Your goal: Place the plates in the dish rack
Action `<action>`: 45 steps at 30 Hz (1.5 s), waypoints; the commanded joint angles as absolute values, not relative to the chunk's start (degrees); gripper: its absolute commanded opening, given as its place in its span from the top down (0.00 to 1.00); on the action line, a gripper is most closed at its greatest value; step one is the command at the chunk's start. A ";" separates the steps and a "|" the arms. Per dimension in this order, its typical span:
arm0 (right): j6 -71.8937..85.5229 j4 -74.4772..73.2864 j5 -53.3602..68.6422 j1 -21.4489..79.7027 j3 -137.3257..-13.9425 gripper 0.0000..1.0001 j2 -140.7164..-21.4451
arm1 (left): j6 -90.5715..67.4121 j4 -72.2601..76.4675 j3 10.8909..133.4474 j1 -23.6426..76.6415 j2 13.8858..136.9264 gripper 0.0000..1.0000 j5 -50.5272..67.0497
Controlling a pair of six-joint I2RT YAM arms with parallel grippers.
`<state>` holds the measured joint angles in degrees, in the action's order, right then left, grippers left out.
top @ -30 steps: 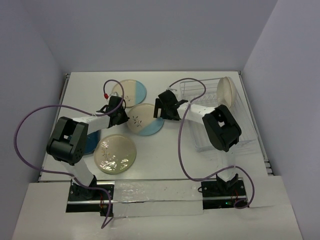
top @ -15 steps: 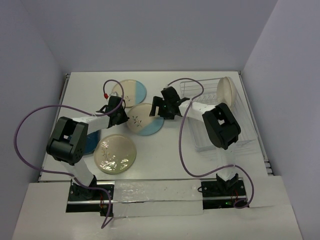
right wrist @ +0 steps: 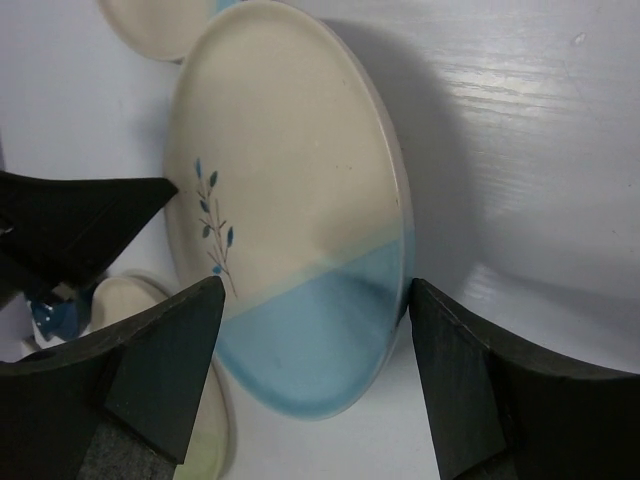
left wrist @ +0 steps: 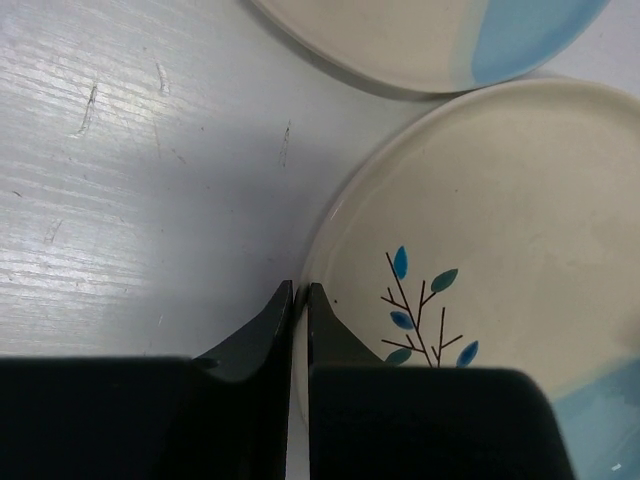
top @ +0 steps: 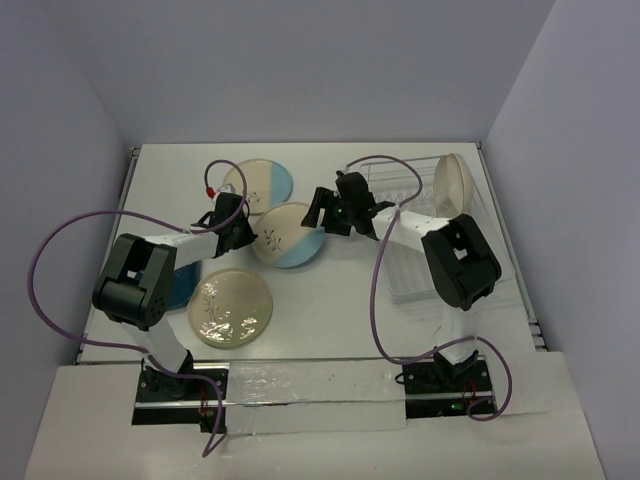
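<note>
My left gripper is shut on the left rim of a cream-and-light-blue sprig plate and holds it tilted up off the table. My right gripper is open, its jaws either side of that plate's blue right edge without gripping it. A second sprig plate lies flat behind. The pale green floral plate lies in front. The dark blue plate is mostly hidden under my left arm. The cream plate stands upright in the white dish rack.
The rack sits along the table's right edge, against the right wall. Purple cables loop from both arms over the table. The left gripper's dark fingers show in the right wrist view beside the held plate.
</note>
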<state>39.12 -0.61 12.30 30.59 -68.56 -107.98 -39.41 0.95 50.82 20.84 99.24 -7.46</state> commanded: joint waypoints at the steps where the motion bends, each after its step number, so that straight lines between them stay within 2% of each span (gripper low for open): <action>1: 44.10 13.77 23.29 32.96 -67.73 0.20 -102.96 | -42.06 7.10 50.67 23.95 99.76 1.00 2.97; 5: 45.61 17.60 25.75 32.87 -66.45 0.22 -103.45 | -42.28 8.61 50.20 24.33 99.40 1.00 4.90; 9: 44.88 15.35 23.39 33.05 -67.27 0.23 -104.55 | -42.34 8.96 50.19 24.87 99.29 1.00 4.86; 13: 46.71 19.35 24.99 32.96 -66.27 0.31 -105.92 | -42.28 9.58 50.28 25.23 99.41 1.00 5.89; 18: 49.13 22.81 29.15 33.05 -66.71 0.34 -108.02 | -42.28 9.67 50.45 25.40 99.68 1.00 6.15; 27: 46.96 18.68 27.07 33.57 -68.58 0.44 -109.64 | -42.25 10.06 50.10 25.51 98.96 1.00 6.13; 28: 47.02 18.43 26.89 33.60 -68.66 0.46 -109.80 | -42.19 9.93 50.10 25.58 98.94 1.00 6.04; 35: 42.00 12.04 15.83 34.13 -68.74 0.78 -105.35 | -41.84 9.55 49.80 25.58 97.17 1.00 4.86; 36: 40.38 11.47 14.15 34.29 -68.79 0.90 -104.51 | -41.80 9.31 50.14 25.58 96.86 0.98 4.55; 37: 39.42 11.15 12.43 34.35 -68.60 0.98 -103.43 | -41.61 8.74 50.39 25.58 96.35 0.92 4.42; 40: 34.81 9.14 9.91 34.37 -69.71 1.00 -100.65 | -40.86 7.01 52.26 25.56 93.72 0.68 2.48; 43: 28.62 7.83 7.90 34.40 -71.18 1.00 -95.94 | -39.64 5.02 53.93 25.49 90.37 0.26 0.42; 45: 23.42 5.78 5.09 34.08 -73.21 1.00 -92.62 | -39.05 4.41 55.00 25.49 86.77 0.10 -1.26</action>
